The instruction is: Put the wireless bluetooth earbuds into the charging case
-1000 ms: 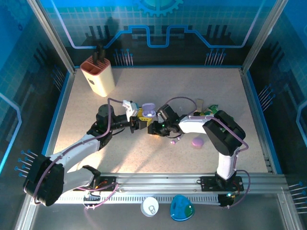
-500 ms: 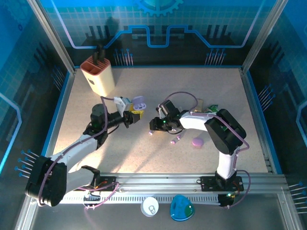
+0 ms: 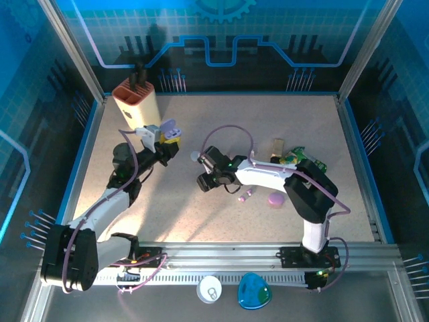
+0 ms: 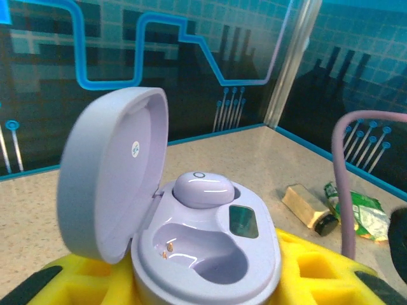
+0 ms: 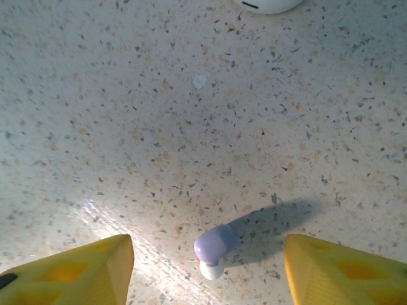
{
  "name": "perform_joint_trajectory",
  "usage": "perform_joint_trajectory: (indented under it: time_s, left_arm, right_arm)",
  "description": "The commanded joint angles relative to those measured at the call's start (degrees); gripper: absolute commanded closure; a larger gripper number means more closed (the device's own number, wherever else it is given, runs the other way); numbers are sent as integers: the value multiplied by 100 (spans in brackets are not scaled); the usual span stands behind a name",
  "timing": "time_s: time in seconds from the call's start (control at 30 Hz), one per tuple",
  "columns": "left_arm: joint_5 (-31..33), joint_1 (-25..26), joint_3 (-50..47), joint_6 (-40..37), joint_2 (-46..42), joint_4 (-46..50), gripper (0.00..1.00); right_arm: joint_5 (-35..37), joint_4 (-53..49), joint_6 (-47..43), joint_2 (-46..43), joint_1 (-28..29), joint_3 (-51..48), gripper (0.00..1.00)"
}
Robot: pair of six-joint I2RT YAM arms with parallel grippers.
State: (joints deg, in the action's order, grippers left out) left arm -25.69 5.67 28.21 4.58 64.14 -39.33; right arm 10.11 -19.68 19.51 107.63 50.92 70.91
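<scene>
Earbud point(image 4: 202, 189) in case point(image 4: 254, 254), second earbud point(image 5: 215, 249) on table point(image 5: 191, 95)

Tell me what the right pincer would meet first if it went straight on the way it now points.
Most likely the lavender earbud lying on the table, between the yellow fingers of the open right pincer in the right wrist view. The depth is unclear; it may reach the table beside it first.

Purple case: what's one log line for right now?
left gripper: shut on lavender case, lid open | seated bud: one, empty slot beside it | right gripper: open over loose bud on table
</scene>
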Motion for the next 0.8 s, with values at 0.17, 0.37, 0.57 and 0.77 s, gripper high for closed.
perform_joint_trajectory:
  time_s: [0.17,0.37,0.57,0.77]
  left_arm:
    - [61,-117,-25,197,-88,-171,65]
    - [9,-119,-25,228,-75,-182,65]
    - [-1,-119,-34,240,-55,-235,65]
    - [120,-149,-35,86,-191,-7,65]
  right_arm:
    - [992,-774,-861,688,273,527,32]
    - [1033,-876,-687,497,110,335,32]
    - [1098,-825,-755,97,-98,-19,33]
    - [1028,-797,-781,-212,-215,-156,33]
